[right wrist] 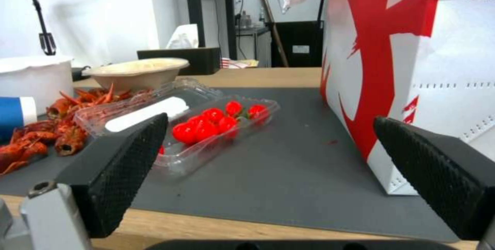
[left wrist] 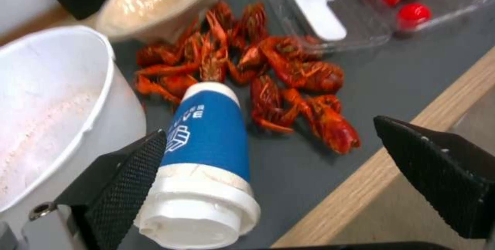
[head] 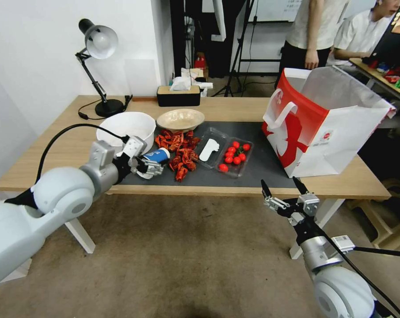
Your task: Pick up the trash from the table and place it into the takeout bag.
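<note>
while my left gripper (left wrist: pixel 268 165) hangs spread around the blue-white lidded paper cup (left wrist: pixel 206 165) lying on the dark grey mat (left wrist: pixel 402 68), i'd centre, then close gently; right gripper (head: pixel 284 191) waits open.

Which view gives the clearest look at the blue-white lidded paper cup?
The left wrist view: the blue-white lidded paper cup lies on its side, lid toward the open left hand. The head view has it small by that hand; the right wrist view catches its edge.

Spread right gripper (right wrist: pixel 268 176) fingers (right wrist: pixel 123 172) frame a clear tomato tray (right wrist: pixel 206 134) beside the takeout bag (right wrist: pixel 412 68).
</note>
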